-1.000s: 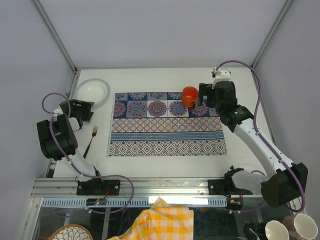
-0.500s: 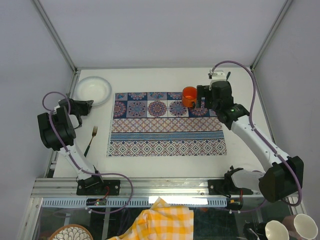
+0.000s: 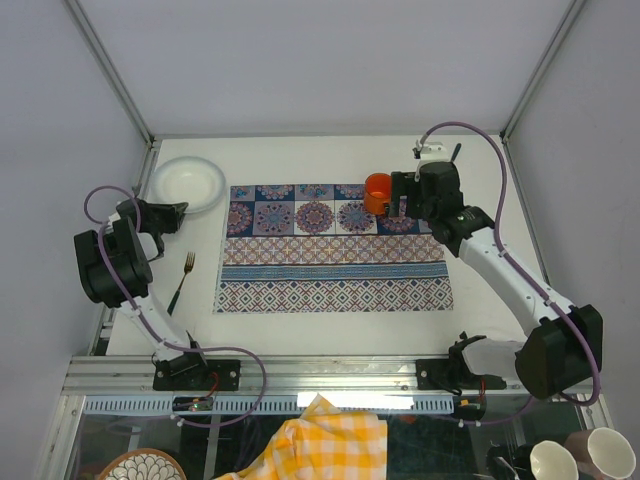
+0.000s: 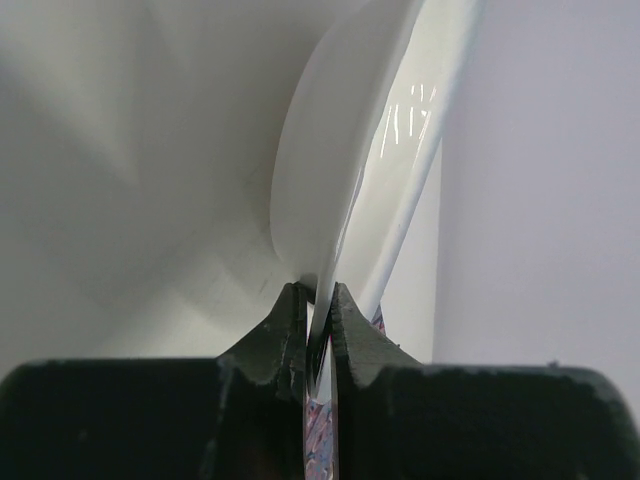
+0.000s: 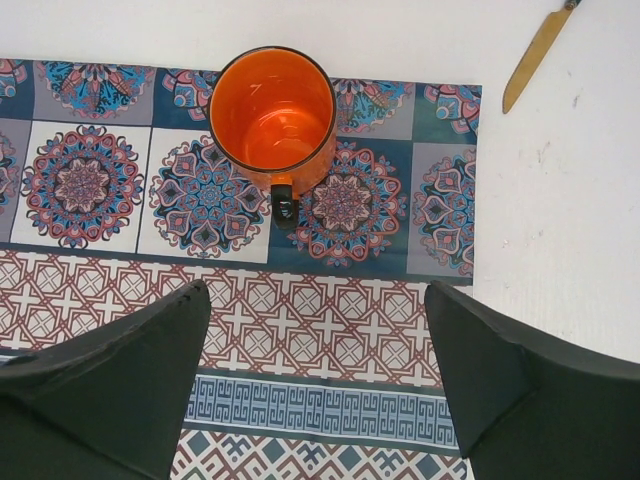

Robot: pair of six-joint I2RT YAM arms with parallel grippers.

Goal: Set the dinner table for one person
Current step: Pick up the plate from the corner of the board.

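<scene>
Left wrist view: your left gripper [image 4: 318, 322] pinched shut on rim of white plate [image 4: 335, 170], plate at far-left corner of dinner table [image 3: 330, 160]. Patterned placemat [image 3: 335, 262] lies to plate's right; left arm nearer. Your right gripper [image 5: 315, 300] empty, jaws wide, just beside orange mug [image 5: 272, 110].

Far end of gold knife [image 5: 537, 47] beyond right wrist view's top edge.

The mug [image 5: 272, 110] was bright orange, the cloth [image 5: 330, 300] a blue-and-purple tile print.
Mandala squares topped bands of lattice and key patterns; the plate [image 3: 187, 183] and dinner table [image 3: 300, 160] were plain white.
</scene>
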